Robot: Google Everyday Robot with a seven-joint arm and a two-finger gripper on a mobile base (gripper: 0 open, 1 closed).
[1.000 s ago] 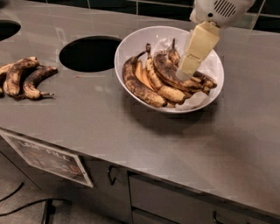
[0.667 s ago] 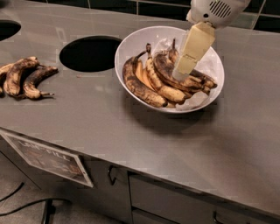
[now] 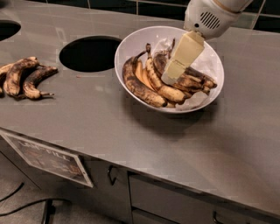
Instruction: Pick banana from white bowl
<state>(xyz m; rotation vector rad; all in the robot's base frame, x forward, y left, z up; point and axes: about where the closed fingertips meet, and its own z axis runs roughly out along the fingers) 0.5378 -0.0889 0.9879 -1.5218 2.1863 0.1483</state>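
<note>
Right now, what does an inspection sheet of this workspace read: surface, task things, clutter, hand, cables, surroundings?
Surface: grey counter with a round hole beside the bowl.
Job's things: white bowl holds several bananas; the darkest banana lies at the pile's right.
Clutter: loose bunch of bananas at the counter's left.
Grippers: hand hovering over the bowl, tip above the bananas.
Cables: dark cable on the floor, lower left.
Surroundings: cabinet fronts with a label below; dark tiled wall behind.
</note>
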